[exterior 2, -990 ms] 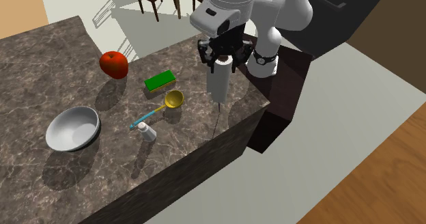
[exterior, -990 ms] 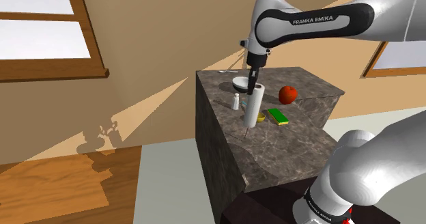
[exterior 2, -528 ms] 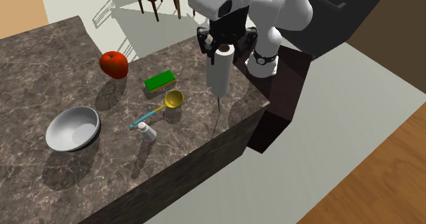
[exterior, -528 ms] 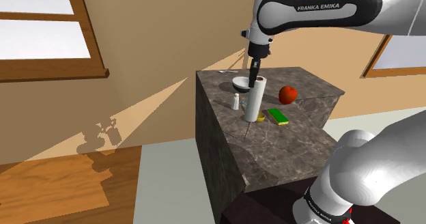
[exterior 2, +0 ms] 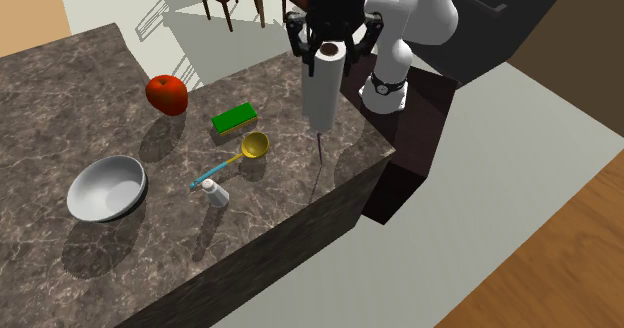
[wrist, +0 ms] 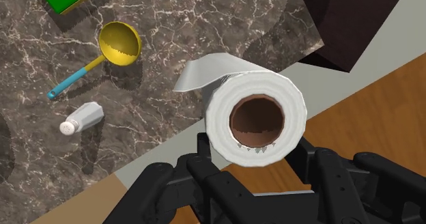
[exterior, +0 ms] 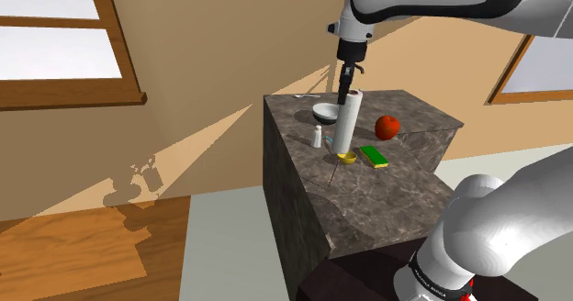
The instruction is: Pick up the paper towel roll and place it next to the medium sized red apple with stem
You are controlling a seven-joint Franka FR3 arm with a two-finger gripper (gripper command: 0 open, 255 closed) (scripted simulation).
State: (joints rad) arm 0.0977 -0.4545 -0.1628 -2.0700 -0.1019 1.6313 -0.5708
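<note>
Black two-finger hand (exterior 2: 326, 44) grips the top end of the white paper towel roll with brown core (exterior 2: 320, 94), fingers pressed on its sides. Roll hangs upright just above the dark marble tabletop (exterior 2: 60, 86), upper centre of second exterior frame, near tabletop edge. Red apple with stem (exterior 2: 167, 94) at upper left, well apart. Green block (exterior 2: 233, 119) between them.

White arm (exterior: 496, 226), dark joints, black claw (exterior: 349, 77).

- Shoulder: beside dark box stand (exterior: 353, 276), looking down across dark marbled table (exterior: 367, 198).
- Second exterior: high, close, facing arm across table.
- Wrist: on black two-finger hand (wrist: 254, 149), straight down.
- All share yellow blue-handled scoop (exterior: 349, 159) (exterior 2: 255, 144) (wrist: 112, 48).
</note>
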